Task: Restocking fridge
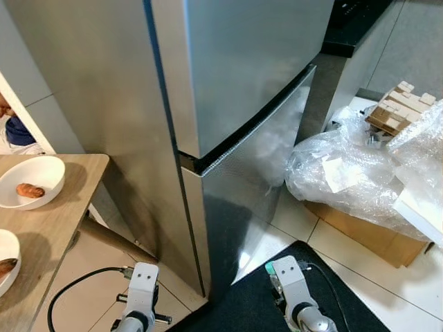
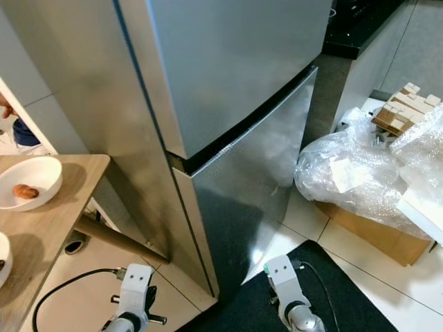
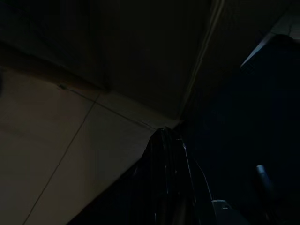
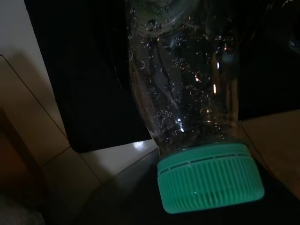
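The stainless steel fridge [image 1: 235, 83] stands straight ahead with its upper door and lower door [image 1: 256, 187] both closed. My right arm [image 1: 294, 290] hangs low over the black mat [image 1: 256, 308]. In the right wrist view a clear plastic bottle [image 4: 187, 79] with a green cap [image 4: 208, 178] sits in my right gripper; its fingers are hidden behind it. A bit of that green cap [image 1: 268, 268] shows beside the right wrist. My left arm [image 1: 140, 294] hangs idle beside the fridge's corner. In the dark left wrist view the left gripper [image 3: 165, 138] looks shut, with nothing in it.
A wooden table [image 1: 48, 228] on my left carries a white bowl [image 1: 31, 181] with brown food and a second bowl [image 1: 5, 259]. To the right lie crumpled plastic wrap [image 1: 353, 173], a cardboard box [image 1: 367, 235] and wooden blocks [image 1: 399, 105]. A person [image 1: 14, 128] is at the far left.
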You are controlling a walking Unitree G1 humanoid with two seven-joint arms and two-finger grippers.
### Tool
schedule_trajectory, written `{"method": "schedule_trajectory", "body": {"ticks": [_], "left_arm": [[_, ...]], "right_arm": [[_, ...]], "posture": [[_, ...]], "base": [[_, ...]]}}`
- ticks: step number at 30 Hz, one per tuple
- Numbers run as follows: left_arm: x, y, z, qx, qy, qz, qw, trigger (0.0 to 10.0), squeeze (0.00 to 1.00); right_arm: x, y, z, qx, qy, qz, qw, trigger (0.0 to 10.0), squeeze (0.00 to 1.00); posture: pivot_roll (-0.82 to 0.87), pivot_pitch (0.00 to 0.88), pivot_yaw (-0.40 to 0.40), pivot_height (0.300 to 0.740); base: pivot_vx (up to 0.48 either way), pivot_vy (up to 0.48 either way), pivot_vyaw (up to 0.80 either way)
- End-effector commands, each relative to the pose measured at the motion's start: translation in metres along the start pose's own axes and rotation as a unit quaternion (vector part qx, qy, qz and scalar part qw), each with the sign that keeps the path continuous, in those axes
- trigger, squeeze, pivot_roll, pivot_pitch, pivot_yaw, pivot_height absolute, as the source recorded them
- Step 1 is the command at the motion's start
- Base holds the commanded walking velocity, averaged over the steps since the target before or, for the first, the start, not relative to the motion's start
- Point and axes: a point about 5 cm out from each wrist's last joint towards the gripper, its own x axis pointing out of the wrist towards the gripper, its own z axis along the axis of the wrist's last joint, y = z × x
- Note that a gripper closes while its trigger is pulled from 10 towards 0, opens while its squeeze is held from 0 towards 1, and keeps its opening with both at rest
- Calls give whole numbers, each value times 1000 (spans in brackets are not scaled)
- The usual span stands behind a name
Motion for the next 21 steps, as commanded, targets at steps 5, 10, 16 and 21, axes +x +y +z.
{"method": "schedule_trajectory", "body": {"ticks": [5, 10, 16, 21], "left_arm": [[-1, 0, -5, 2, 13, -4, 1000, 10000, 0], [-2, 0, -5, 3, 12, -5, 1000, 10000, 0], [-2, 0, -4, 8, 9, -6, 1000, 10000, 0], [-2, 0, -4, 14, 8, -10, 1000, 10000, 0]], "right_arm": [[-2, 0, -5, 4, 7, -2, 1000, 10000, 0], [-2, 0, -5, 3, 7, -2, 1000, 10000, 0], [-2, 0, -5, 2, 8, -3, 1000, 10000, 0], [-2, -1, -5, 3, 8, -4, 1000, 10000, 0]], "posture": [[-92, 61, 61, 740], [-93, 57, 61, 740], [-96, 51, 62, 740], [-99, 48, 65, 740]], "base": [[0, 288, 0], [0, 413, 0], [0, 43, 0], [0, 0, 0]]}}
